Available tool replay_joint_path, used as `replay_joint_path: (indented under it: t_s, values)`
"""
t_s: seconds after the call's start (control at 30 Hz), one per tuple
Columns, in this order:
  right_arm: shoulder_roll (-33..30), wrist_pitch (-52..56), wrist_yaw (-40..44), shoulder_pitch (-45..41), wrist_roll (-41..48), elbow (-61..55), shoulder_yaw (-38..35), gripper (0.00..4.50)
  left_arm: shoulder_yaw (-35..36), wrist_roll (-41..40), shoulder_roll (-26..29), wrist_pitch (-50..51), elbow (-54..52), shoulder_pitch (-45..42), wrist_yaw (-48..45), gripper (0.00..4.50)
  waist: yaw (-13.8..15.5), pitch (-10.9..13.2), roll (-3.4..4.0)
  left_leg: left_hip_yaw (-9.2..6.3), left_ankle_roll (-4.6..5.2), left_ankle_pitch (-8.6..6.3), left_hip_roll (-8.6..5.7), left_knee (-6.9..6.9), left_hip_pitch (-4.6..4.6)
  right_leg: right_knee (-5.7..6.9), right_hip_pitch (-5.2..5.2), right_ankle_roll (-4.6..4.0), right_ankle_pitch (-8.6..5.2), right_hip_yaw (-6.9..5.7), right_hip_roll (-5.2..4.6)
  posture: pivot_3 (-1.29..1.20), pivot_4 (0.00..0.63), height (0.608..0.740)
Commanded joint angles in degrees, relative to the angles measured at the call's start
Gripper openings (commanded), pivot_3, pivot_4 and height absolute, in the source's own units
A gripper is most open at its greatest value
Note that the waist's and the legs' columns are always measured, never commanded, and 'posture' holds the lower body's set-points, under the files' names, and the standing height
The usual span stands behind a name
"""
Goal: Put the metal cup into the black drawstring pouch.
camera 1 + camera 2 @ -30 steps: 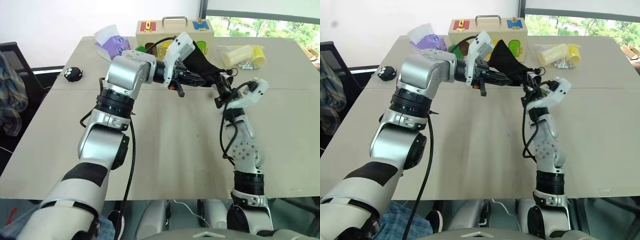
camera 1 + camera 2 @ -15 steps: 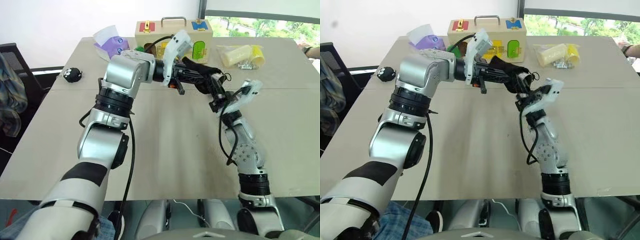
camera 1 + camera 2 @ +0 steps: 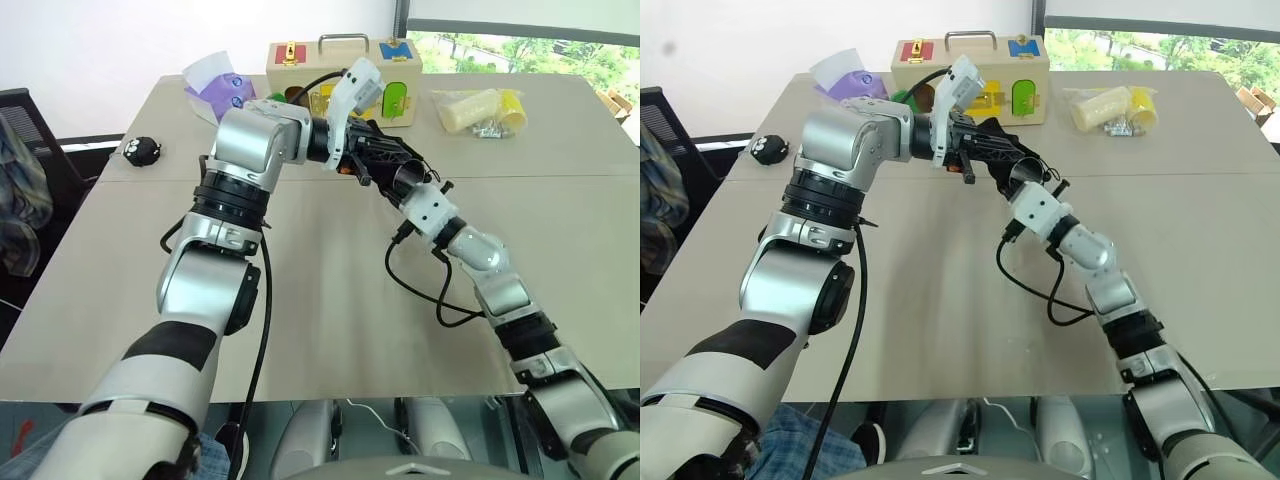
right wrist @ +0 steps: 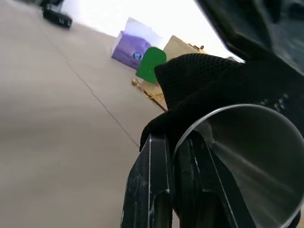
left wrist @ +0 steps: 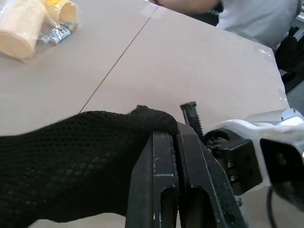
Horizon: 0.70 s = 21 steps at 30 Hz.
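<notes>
The cup [image 4: 247,161] is seen in the right wrist view with its shiny open rim pressed against the black mesh of the pouch [image 5: 71,161], close beside the right gripper [image 4: 178,152], whose jaws are closed on the cup's rim. In the head views the cup [image 3: 404,181] is held above the middle of the tabletop [image 3: 330,300], at the pouch's mouth. The pouch [image 3: 1012,152] is held up off the tabletop by the left gripper [image 5: 176,142], whose jaws are clamped shut on an edge of the cloth. The two grippers are brought together, nearly touching, with the pouch between them.

Behind them, at the far edge, a wooden box [image 3: 345,62] with coloured panels and a metal handle is set. To its right a pale yellow plastic-wrapped roll [image 3: 474,108] is laid; to its left a purple packet [image 3: 226,90]. A small black round toy [image 3: 144,148] is placed near the left edge, well apart from the rest.
</notes>
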Motion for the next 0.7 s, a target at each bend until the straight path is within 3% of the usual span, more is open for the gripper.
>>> replay_joint_path:
  t_s: [0.03,0.27,0.5,0.7]
  values:
    - [-3.56,1.01,1.78,-3.52,-5.36,1.6,1.63,0.07,3.19,-3.6,-1.52,1.88,-3.43,-1.47,1.3,0.0,0.12,0.0,0.0,0.0,0.0,0.0,0.0,0.0,0.0,0.0,0.0,0.0,0.0,0.0,-0.01,0.0,0.15,0.71]
    - [-6.66,0.85,6.68,-4.98,-6.93,1.23,2.84,0.07,3.94,-5.12,-3.02,4.28,-6.19,1.42,4.2,0.0,-0.06,0.0,0.0,-0.02,0.0,0.0,0.0,-0.01,-0.02,-0.04,-0.01,0.0,0.0,0.01,-0.02,0.0,0.15,0.71]
    - [-9.75,-5.36,17.61,-6.28,-7.49,1.94,8.24,0.07,4.1,-6.24,-3.77,5.1,-8.17,3.13,6.2,0.0,-0.05,0.0,0.0,-0.02,0.0,0.0,-0.01,0.0,-0.02,-0.03,-0.01,0.0,0.0,0.02,-0.02,0.0,0.15,0.71]
    - [-8.16,0.24,19.51,-7.09,-2.29,2.45,3.97,0.07,5.41,-7.37,-3.83,6.13,-9.4,3.69,8.43,0.0,0.06,0.0,-0.01,-0.03,-0.02,0.01,0.0,0.01,-0.02,-0.01,-0.01,0.0,0.0,0.01,-0.04,0.0,0.15,0.71]
